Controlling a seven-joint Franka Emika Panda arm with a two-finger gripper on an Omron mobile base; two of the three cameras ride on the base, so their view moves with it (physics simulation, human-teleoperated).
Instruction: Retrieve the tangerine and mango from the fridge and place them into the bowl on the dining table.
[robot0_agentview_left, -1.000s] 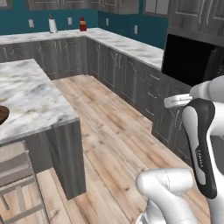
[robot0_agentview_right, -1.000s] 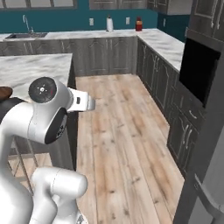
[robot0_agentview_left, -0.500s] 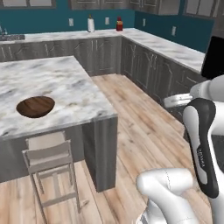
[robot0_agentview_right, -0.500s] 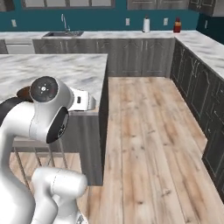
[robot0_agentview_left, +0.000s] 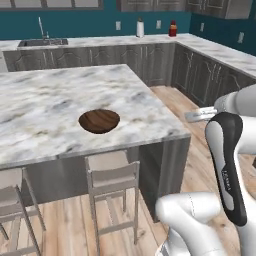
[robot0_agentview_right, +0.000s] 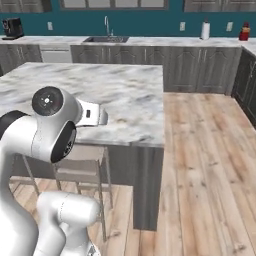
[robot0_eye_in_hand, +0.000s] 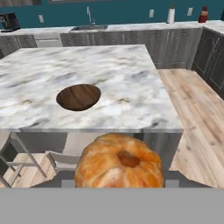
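A plain orange tangerine (robot0_eye_in_hand: 119, 162) fills the bottom middle of the hand view, with my gripper (robot0_eye_in_hand: 119, 177) shut on it; the fruit hides the fingertips. Ahead and lower stands the dining table (robot0_eye_in_hand: 131, 83), its white-grey marble top facing me. The dark-brown wooden bowl (robot0_eye_in_hand: 78, 96) rests on it, slightly left of the tangerine, and nothing lies in it. In the left base view the bowl (robot0_agentview_left: 99, 120) sits near the front edge of the table (robot0_agentview_left: 45, 100), left of my arm. My arm blocks part of the table (robot0_agentview_right: 125, 95) in the right base view. The mango and the fridge are out of view.
Two pale stools (robot0_agentview_left: 112, 175) (robot0_agentview_left: 10, 200) stand under the table's near edge. Grey wall counters run along the back with a sink (robot0_eye_in_hand: 89, 27), a paper towel roll (robot0_agentview_left: 140, 27), a red bottle (robot0_agentview_left: 173, 28) and a coffee machine (robot0_agentview_right: 12, 26). Wood floor (robot0_agentview_right: 210, 150) lies open to the right.
The base has turned, so the whole scene swept across: the table and bowl came from the left edge toward the middle. The gripper's hold stays the same.
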